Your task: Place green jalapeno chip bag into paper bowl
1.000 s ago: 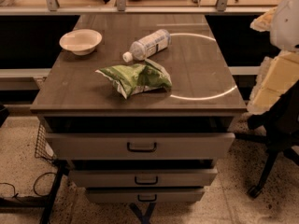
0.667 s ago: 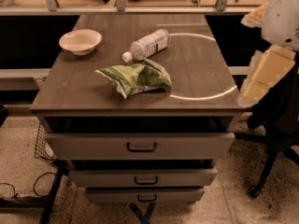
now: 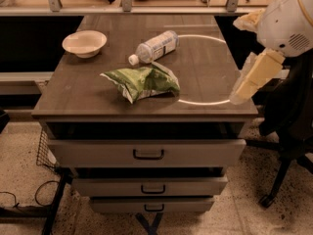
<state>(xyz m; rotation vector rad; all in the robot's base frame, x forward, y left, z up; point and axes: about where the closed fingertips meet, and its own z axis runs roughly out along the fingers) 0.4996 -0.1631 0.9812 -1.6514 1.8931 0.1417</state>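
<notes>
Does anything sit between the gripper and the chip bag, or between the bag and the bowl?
Nothing visible blocks either. The gripper hangs at the right edge of the table, with bare surface between it and the chip bag. The bottle lies behind the bag, its cap near the path to the bowl but not across it.

We count one green jalapeno chip bag [image 3: 144,82], one paper bowl [image 3: 84,43], one clear plastic bottle [image 3: 155,47], three drawers [image 3: 146,153], plus one claw [image 3: 242,91] at the counter's [image 3: 205,58] right edge.
</notes>
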